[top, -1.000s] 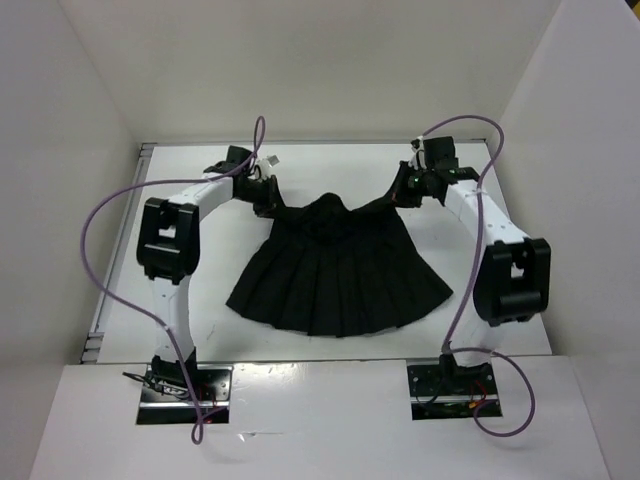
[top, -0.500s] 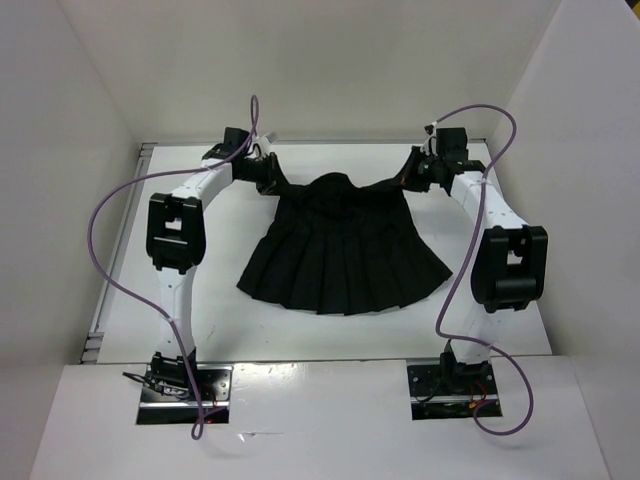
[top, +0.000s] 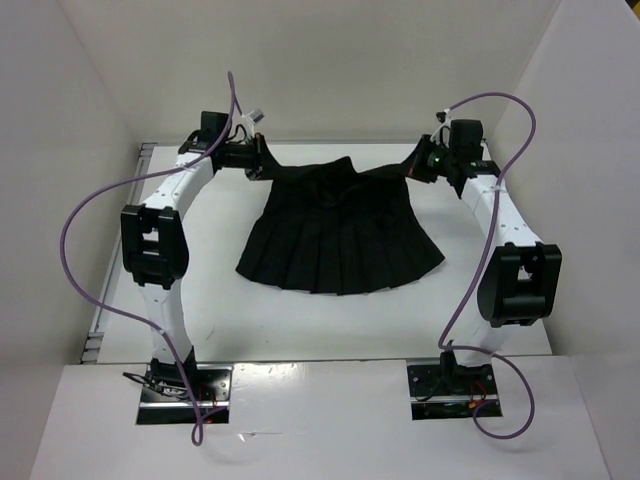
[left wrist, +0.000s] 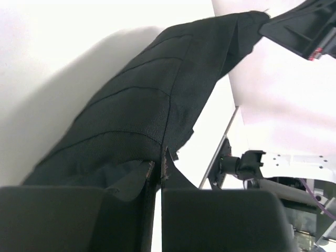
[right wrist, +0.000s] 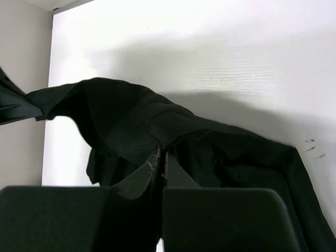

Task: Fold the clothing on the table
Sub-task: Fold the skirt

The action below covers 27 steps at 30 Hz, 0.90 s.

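Holding both waistband corners. Top view first: my left claw (top: 262, 166) and right claw (top: 414, 168) are each clenched on one end of the skirt (top: 340, 245), at the far side of the table (top: 215, 315). Compared with a second ago, both arms have swung outward and back toward the far wall, so the claws sit wider apart. The waistband (top: 335, 168) was bunched into a hump in the middle then; now it still has a raised hump between the claws. The hem has dragged away from my bases, and the pleats fan flat on the table with the hem toward me. My read: this is the spread-and-flatten step and no fold is made yet. The stretch looks about done, so laying the waistband down likely comes next.

Left wrist view: left claw (left wrist: 159, 169) is pinched tight on a fabric edge, jaws almost meeting with cloth between. The skirt (left wrist: 142, 115) stretches away to the right claw (left wrist: 302, 26) at top right. It is lifted off the table (left wrist: 47, 47), with a shadow underneath.

Right wrist view: right claw (right wrist: 161, 157) is clamped hard on the ribbed band edge. The skirt (right wrist: 131, 118) arcs left toward the left claw (right wrist: 13, 107) at the frame edge. The band hangs above the table (right wrist: 220, 47) and the rest drapes down to the right. Risk, my guess: pulling wider could slip these thin pinches.
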Each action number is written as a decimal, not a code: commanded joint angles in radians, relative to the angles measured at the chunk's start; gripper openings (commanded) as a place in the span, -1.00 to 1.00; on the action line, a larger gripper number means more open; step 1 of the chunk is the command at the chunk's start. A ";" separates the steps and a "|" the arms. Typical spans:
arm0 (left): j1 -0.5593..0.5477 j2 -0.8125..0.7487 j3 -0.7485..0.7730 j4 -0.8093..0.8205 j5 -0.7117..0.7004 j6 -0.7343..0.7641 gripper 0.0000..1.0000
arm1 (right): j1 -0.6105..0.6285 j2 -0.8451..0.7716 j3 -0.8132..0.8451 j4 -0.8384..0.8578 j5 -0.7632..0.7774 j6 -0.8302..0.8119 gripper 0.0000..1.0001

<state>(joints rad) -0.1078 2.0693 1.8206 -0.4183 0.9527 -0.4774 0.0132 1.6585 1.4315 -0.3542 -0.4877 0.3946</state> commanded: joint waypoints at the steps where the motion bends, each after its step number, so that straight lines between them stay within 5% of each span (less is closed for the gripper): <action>1: 0.011 -0.081 0.000 -0.033 0.066 0.043 -1.00 | -0.009 -0.048 0.037 -0.015 0.003 -0.010 -1.00; 11: 0.000 -0.466 -0.689 0.026 -0.026 0.078 -1.00 | -0.030 -0.192 -0.111 -0.395 0.247 -0.037 -1.00; 17: -0.032 -0.506 -0.823 -0.069 -0.117 0.154 -1.00 | -0.030 -0.183 -0.158 -0.491 0.457 -0.017 -1.00; 27: -0.032 -0.546 -0.843 -0.230 -0.235 0.220 -0.98 | 0.022 -0.171 -0.167 -0.621 0.679 0.059 -1.00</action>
<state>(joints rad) -0.1795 1.5681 1.0004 -0.4900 0.8566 -0.3412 0.0563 1.4982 1.2617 -0.9470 -0.1860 0.4713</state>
